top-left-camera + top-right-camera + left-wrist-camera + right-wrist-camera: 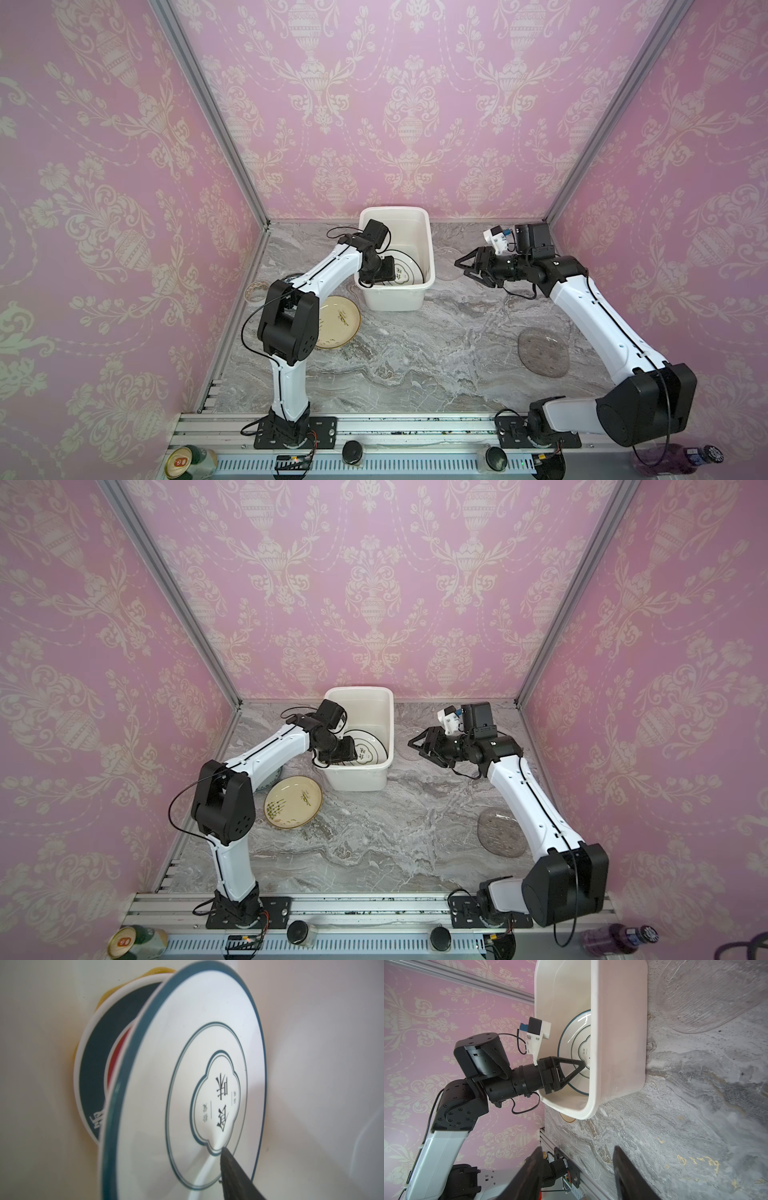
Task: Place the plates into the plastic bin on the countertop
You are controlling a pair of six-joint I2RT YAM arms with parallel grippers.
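Observation:
The white plastic bin [395,300] [357,780] [618,1043] stands at the back of the marble countertop [415,353]. My left gripper [386,271] [582,1064] reaches down into it. A white plate with a teal rim [409,270] [166,1043] leans between its jaws. One finger [234,1172] stands off the plate's face and the other is hidden, so it reads as open. Behind it lie a dark-rimmed lettered plate [91,1064] and a yellow plate [104,999]. My right gripper [460,268] [576,1148] hovers open and empty right of the bin, beside a clear glass plate [449,264] [706,995].
A cream plate with green sprigs [336,322] [293,802] lies front-left of the bin. A grey glass plate [542,351] [498,833] lies under the right forearm. Another plate [255,289] shows by the left wall, behind the left elbow. A can [185,461] and a purple bottle [681,457] sit beyond the front rail.

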